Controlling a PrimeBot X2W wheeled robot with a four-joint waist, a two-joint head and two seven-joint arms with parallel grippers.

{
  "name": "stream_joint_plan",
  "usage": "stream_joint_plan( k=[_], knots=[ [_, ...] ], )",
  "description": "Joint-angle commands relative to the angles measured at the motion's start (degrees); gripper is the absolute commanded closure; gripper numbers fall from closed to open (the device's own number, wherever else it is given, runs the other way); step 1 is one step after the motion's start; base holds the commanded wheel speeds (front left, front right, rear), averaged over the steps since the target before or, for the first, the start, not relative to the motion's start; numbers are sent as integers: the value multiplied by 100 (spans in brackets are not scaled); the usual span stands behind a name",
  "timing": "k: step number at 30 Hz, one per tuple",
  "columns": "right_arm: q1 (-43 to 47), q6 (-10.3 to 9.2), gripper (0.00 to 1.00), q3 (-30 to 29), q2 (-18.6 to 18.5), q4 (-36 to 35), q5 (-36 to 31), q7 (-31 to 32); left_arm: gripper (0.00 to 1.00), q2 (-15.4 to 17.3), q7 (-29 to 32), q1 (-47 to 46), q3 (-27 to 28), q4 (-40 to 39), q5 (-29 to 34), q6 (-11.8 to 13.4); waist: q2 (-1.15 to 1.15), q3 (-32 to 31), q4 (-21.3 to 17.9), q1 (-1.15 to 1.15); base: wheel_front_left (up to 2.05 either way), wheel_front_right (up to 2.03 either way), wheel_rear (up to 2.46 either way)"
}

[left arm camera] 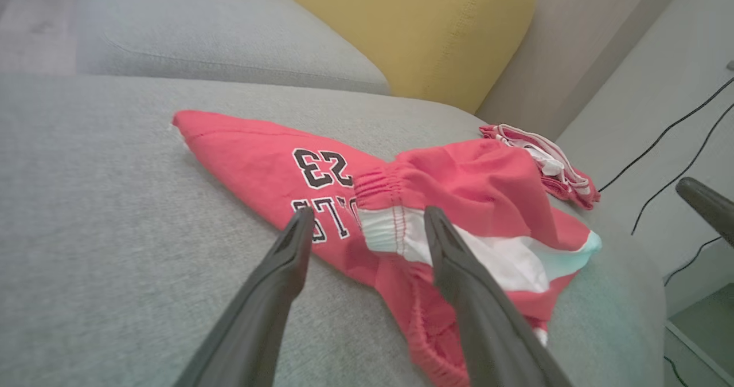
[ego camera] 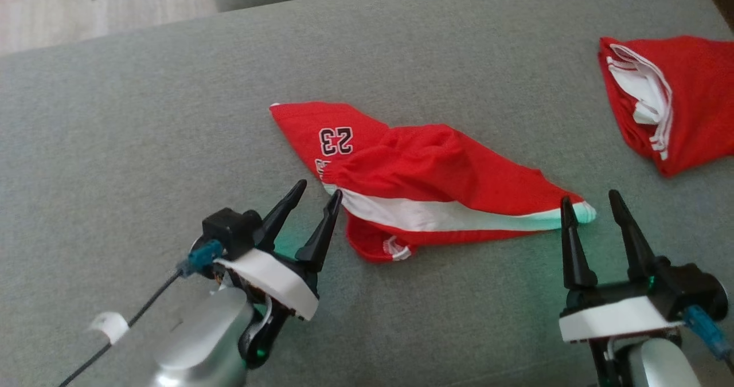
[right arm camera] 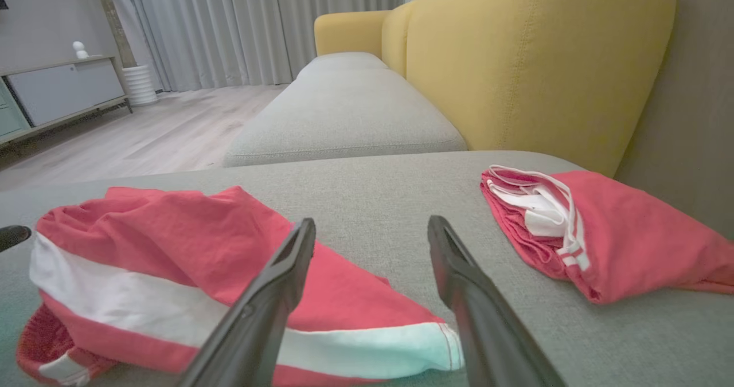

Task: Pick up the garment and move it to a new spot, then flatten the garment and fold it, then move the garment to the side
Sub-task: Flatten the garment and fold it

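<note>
A pair of red shorts [ego camera: 424, 180] with a white side stripe and a black "23" lies crumpled on the grey sofa seat [ego camera: 172, 117]. My left gripper [ego camera: 321, 189] hangs open just at the shorts' near left edge, by the elastic waistband [left arm camera: 381, 183]. Its fingers [left arm camera: 287, 261] straddle the printed area and the white stripe in the left wrist view. My right gripper [ego camera: 590, 200] is open too, its tips flanking the shorts' pale right corner [right arm camera: 424, 347]. Nothing is held by either one.
A second red and white garment [ego camera: 671, 100] lies folded at the far right of the seat. A yellow backrest [right arm camera: 533, 54] rises behind it. Another grey cushion [right arm camera: 344, 112] and wooden floor [ego camera: 86, 3] lie beyond. Cables [left arm camera: 676, 140] run along the wall.
</note>
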Motion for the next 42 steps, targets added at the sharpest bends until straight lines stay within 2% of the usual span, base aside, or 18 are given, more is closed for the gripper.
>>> stream_joint_plan(
  k=[1, 8, 14, 22, 29, 30, 32, 33, 35, 36, 42],
  knots=[
    [-221, 39, 0, 142, -49, -200, 49, -63, 0, 226, -17, -322, 21, -68, -151, 9, 0, 56, -67, -1, 0, 0, 0],
    [-240, 39, 0, 145, -49, -203, 44, -63, 0, 525, -93, -622, -650, -110, -981, 9, 0, 129, -154, -1, 0, 0, 0],
    [-247, 39, 0, 157, -49, -186, 28, -63, 0, 636, -153, -819, -1083, -159, -1366, 9, 0, 125, -194, -1, 0, 0, 0],
    [-264, 39, 0, 169, -49, -180, -7, -63, 0, 647, -230, -1092, -1420, -109, -1550, 9, 0, 120, -276, -1, 0, 0, 0],
    [-251, 39, 0, 126, -49, -163, 32, -63, 0, 660, -237, -1137, -1474, -172, -1591, 9, 0, 119, -371, -1, 0, 0, 0],
    [-245, 39, 0, 121, -49, -160, 35, -63, 4, 661, -237, -1125, -1490, -186, -1593, 9, 0, 114, -381, -1, 0, 0, 0],
    [-235, 39, 0, 107, -49, -153, 46, -63, 33, 660, -238, -1102, -1531, -220, -1597, 9, 0, 101, -391, -1, 0, 0, 0],
    [-228, 39, 0, 97, -49, -148, 52, -63, 57, 658, -238, -1091, -1567, -236, -1606, 9, 0, 90, -391, -1, 0, 0, 0],
    [-203, 39, 0, 68, -49, -144, 60, -63, 75, 654, -238, -1078, -1614, -272, -1618, 9, 0, 64, -376, -1, 0, 0, 0],
    [-187, 39, 0, 54, -49, -143, 60, -63, 98, 653, -238, -1065, -1632, -293, -1627, 9, 0, 49, -362, -1, 0, 0, 0],
    [-93, 39, 0, -30, -49, -152, 99, -63, 100, 842, -238, -936, -1695, -531, -1602, 9, 0, -45, -221, -1, 0, 0, 0]
  ],
)
